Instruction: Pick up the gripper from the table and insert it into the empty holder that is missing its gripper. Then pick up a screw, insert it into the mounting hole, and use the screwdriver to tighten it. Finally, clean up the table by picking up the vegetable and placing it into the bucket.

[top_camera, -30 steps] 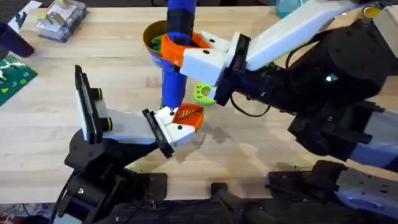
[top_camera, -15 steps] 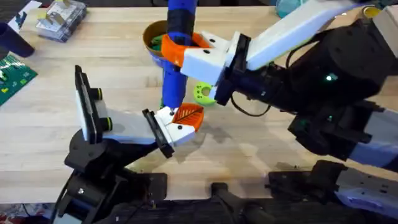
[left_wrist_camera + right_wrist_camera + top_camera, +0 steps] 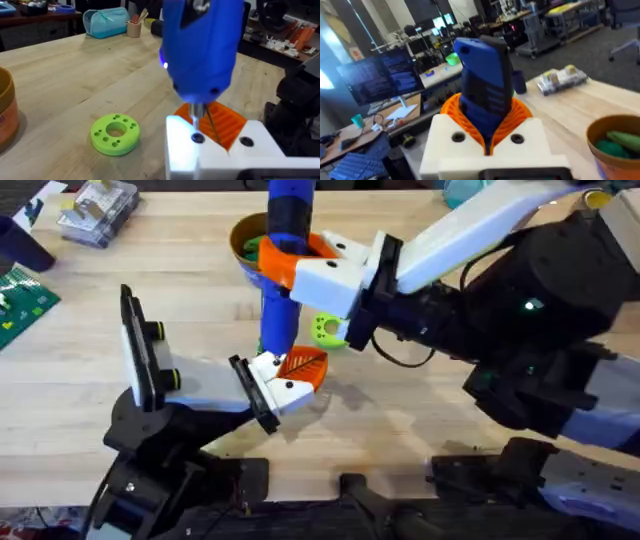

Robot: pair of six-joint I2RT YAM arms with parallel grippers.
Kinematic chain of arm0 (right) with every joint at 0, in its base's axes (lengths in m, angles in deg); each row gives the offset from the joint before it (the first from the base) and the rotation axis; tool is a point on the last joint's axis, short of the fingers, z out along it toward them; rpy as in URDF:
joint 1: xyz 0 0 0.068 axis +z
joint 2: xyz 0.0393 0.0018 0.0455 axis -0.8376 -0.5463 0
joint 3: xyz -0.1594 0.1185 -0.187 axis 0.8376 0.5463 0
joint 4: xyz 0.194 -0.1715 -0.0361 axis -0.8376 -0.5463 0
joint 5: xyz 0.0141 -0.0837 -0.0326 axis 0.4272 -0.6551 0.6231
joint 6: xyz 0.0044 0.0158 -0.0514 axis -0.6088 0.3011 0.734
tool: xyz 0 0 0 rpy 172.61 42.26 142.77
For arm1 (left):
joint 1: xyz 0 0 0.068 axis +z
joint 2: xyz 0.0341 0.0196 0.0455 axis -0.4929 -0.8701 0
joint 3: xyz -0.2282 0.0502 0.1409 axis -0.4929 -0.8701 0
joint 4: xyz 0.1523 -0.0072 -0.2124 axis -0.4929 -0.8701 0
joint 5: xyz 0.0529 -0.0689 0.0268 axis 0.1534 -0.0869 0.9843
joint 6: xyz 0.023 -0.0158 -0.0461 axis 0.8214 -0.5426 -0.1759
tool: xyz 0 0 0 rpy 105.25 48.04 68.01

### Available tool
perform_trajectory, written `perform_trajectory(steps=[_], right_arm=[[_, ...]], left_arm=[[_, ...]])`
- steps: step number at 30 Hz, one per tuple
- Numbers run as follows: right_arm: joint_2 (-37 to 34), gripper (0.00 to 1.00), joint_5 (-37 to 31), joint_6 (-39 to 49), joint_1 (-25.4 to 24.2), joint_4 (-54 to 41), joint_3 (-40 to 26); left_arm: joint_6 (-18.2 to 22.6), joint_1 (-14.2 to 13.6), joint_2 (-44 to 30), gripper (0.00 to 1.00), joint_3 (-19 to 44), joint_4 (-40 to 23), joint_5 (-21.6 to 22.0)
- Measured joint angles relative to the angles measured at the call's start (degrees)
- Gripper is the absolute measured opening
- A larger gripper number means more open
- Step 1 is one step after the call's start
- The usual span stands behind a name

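Gripper (image 3: 227,122) seated in holder (image 3: 215,150); right gripper (image 3: 300,265) clenches screwdriver (image 3: 285,260) on screw hole. Vegetable (image 3: 620,141) already in bucket (image 3: 615,160). Left gripper state: cannot tell.

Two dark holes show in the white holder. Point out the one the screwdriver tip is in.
The hole directly under the blue screwdriver, on the lit side of the holder. The other hole sits open beside it, beyond the orange gripper.

Pretty cramped mid-table: the screwdriver (image 3: 283,265) stands upright right over the holder (image 3: 275,385), with the green ring (image 3: 325,330) just beside it and the bucket (image 3: 250,250) close behind. The right arm (image 3: 470,240) blocks that whole side. Bare wood (image 3: 180,290) to the left is open.
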Motion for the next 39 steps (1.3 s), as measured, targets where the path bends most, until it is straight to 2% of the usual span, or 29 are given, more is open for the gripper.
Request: perform_trajectory(steps=[5,9,13,22,26,31,36,39], right_arm=[[-0.41,0.024,0.57,-0.97,-0.92,8.45,0.28],[-0.1,0.024,0.78,-3.06,-4.58,14.52,0.19],[-0.04,0.024,0.58,-4.6,-7.51,14.17,0.19],[-0.04,0.024,0.68,-4.7,-9.05,9.35,0.19],[-0.04,0.024,0.91,0.59,-11.87,1.74,0.08],[-0.04,0.024,0.15,13.47,-18.69,-11.57,-0.11],[-0.04,0.024,-5.75,29.16,-25.8,-29.22,-0.09],[-0.07,0.024,-10.99,40.44,-28.6,-36.56,-0.01]], left_arm=[[0.0,0.0,0.0,0.016,0.0,0.0,0.0],[0.0,0.0,0.02,0.016,0.0,0.0,0.0],[0.0,0.0,0.0,0.016,0.0,0.0,0.0],[0.0,0.0,0.0,0.016,0.0,0.0,0.0],[0.0,0.0,0.0,0.016,0.0,0.0,0.0],[0.0,0.02,0.0,0.016,0.0,0.0,0.0],[0.0,0.0,0.0,0.016,0.0,0.0,0.0],[0.02,0.0,0.0,0.016,0.0,0.0,0.02]])
